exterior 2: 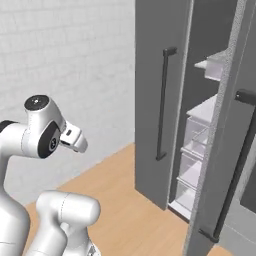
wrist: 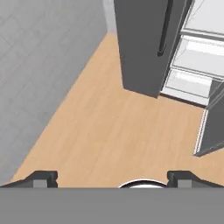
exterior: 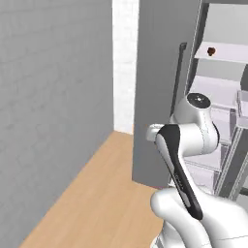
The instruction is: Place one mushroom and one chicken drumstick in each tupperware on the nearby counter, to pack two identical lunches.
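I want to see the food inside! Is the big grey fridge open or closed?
Open. One fridge door is swung out, and white shelves and drawers show inside. The other door looks shut.

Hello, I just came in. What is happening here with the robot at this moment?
The robot stands on a wooden floor in front of a tall grey fridge whose door is open, so the white shelves and drawers inside are visible. A small dark item sits on an upper shelf; what it is cannot be told. The arm is folded close to the base, and the gripper is open and empty, pointing down at the floor. Nothing is being handled yet.
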Controlling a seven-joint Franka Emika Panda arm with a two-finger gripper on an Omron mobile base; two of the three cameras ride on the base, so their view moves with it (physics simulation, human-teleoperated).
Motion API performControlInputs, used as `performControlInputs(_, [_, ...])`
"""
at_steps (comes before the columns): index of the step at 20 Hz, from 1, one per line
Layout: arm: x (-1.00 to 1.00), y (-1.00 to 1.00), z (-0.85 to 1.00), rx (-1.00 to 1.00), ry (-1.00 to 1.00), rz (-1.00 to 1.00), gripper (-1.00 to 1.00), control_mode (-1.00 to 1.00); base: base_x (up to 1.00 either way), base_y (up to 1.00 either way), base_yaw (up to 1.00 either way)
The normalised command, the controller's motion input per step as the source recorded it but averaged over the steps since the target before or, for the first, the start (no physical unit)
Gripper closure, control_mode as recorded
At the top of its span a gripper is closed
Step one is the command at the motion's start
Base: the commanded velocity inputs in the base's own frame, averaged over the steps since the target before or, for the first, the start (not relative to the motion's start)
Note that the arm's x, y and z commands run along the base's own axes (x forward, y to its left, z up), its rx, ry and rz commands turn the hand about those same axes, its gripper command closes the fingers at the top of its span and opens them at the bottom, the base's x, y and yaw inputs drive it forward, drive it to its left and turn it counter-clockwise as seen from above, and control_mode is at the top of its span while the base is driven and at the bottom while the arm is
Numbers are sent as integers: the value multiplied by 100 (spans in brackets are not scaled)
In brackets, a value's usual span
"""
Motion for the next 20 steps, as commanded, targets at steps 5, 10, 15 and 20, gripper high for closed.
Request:
performControlInputs(5, [0,0,0,0,0,0,-100,100,73,38,-86])
performControlInputs(10, [0,0,0,0,0,0,-100,100,100,12,-37])
performControlInputs(15, [0,0,0,0,0,0,-100,100,75,-19,-41])
performControlInputs(20, [0,0,0,0,0,0,-100,100,82,2,-37])
